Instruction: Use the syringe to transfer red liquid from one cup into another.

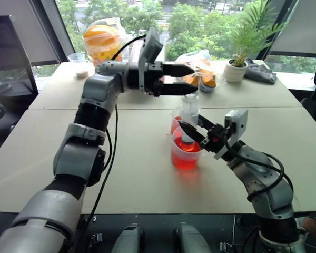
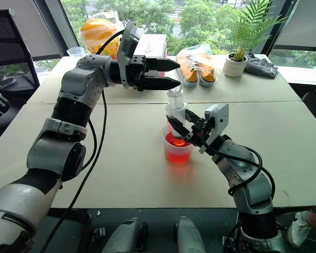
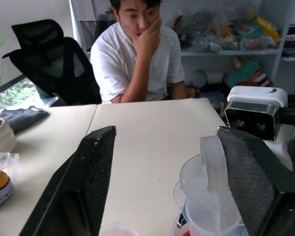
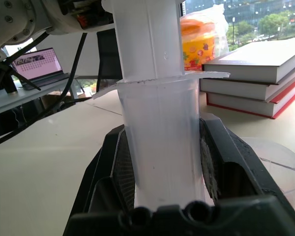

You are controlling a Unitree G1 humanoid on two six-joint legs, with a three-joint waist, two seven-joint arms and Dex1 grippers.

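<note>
Translucent plastic syringe [image 1: 189,112] stands upright with its tip down in a clear plastic cup of red liquid [image 1: 185,155], mid-table on the pale tabletop [image 1: 121,158]. The right gripper [image 1: 190,128] is clenched on the barrel from the robot's right, one black finger on each side, just below the barrel flange. The plunger sticks up above the grip. The left gripper [image 1: 195,79] hovers over the plunger top with its jaws released and wide apart, one finger above the other. In the left wrist view the plunger's top plate [image 3: 214,162] sits right against one finger pad [image 3: 246,182] and the other pad is well apart from it, but I can't tell if there's real contact. A second clear cup [image 1: 174,122] sits just behind the first on the robot's left, partly hidden by it and by the right gripper, with some red showing low in it. Touching or not — can't tell. Further back on the table are a plastic bag of orange items [image 1: 203,71], a small potted palm in a white pot [image 1: 236,68], a dark folded cloth [image 1: 260,71], an orange-lidded tub in a clear bag [image 1: 101,42], a stack of books [image 2: 150,45] and a small clear cup [image 1: 76,57]. A person in a white shirt [image 3: 137,59] sits at the table's edge — black office chair [image 3: 54,64] beside them.
</note>
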